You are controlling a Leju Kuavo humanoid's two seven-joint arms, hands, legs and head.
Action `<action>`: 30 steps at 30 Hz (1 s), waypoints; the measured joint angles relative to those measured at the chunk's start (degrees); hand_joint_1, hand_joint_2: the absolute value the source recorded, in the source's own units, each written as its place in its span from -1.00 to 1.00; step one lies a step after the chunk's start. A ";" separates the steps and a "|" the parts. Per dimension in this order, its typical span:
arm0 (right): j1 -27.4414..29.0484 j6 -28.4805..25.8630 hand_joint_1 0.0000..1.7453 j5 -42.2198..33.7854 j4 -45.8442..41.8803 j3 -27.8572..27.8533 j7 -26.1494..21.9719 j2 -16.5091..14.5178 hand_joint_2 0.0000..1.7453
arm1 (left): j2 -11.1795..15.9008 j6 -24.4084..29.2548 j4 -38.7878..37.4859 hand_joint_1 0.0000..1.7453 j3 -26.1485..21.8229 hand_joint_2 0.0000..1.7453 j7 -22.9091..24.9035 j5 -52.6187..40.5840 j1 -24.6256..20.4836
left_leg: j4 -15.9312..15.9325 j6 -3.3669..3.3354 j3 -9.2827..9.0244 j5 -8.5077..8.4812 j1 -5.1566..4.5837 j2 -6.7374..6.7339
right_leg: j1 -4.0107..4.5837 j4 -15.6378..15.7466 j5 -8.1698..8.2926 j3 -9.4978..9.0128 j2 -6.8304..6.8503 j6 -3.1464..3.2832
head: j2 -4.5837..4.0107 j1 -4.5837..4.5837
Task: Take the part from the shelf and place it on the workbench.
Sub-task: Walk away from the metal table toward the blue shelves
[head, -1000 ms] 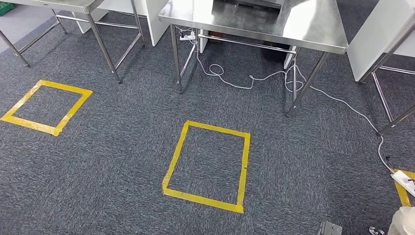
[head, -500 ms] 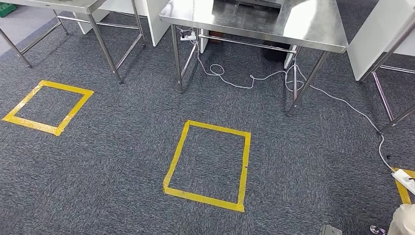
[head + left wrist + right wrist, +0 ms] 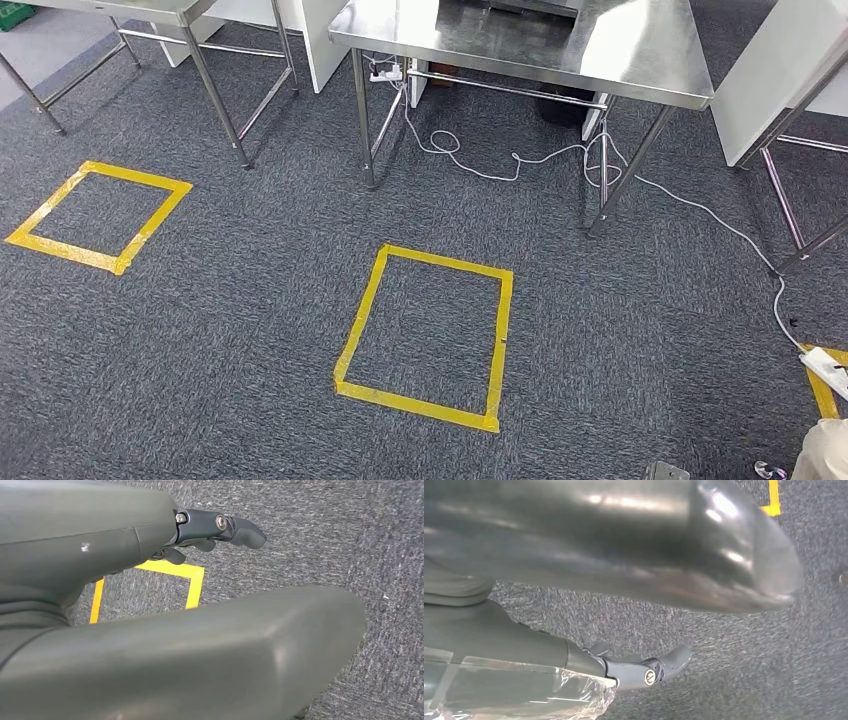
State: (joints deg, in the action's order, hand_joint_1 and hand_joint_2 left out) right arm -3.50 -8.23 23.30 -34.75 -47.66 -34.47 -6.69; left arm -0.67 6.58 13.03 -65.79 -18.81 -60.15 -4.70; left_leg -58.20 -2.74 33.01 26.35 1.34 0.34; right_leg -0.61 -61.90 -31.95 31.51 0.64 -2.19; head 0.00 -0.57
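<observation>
My right hand is wrapped in clear crinkled plastic. My right hand (image 3: 644, 672) is empty, above grey carpet, with the dark fingers reaching past the wrap. In the head view a whitish shape peeks in at the bottom right corner. My left hand (image 3: 215, 527) hangs over the carpet with its fingers stretched out and nothing in them. The workbench (image 3: 620, 50), a steel table with a shiny top, stands ahead at the top of the head view.
A yellow tape square (image 3: 362, 320) marks the carpet ahead, before the workbench, another tape square (image 3: 140, 175) lies to the left. A white cable (image 3: 480, 170) runs under the workbench to a power strip (image 3: 828, 368) on the right. More steel table legs (image 3: 215, 90) stand left and right.
The whole head picture has shifted very slightly, so the camera has moved a little. The whitish shape stays at the bottom right corner.
</observation>
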 joint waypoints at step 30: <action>-0.02 0.87 -1.00 0.03 1.12 1.54 0.95 -0.62 -1.00 | -0.26 -0.23 -0.26 -1.00 -0.55 -1.00 0.29 0.15 0.55 | 0.32 -0.45 -0.71 0.42 -1.01 -1.57 | 1.68 0.93 1.01 -0.12 2.43 2.28 | 0.00 -0.42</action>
State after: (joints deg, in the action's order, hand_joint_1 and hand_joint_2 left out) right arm -3.52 -7.37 23.34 -33.63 -46.12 -33.52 -7.31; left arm -0.93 6.36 12.76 -66.34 -18.52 -60.00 -4.15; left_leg -57.88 -3.19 32.29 26.77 0.33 -1.23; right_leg 1.07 -60.97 -30.94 31.38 3.06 0.09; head 0.00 -0.99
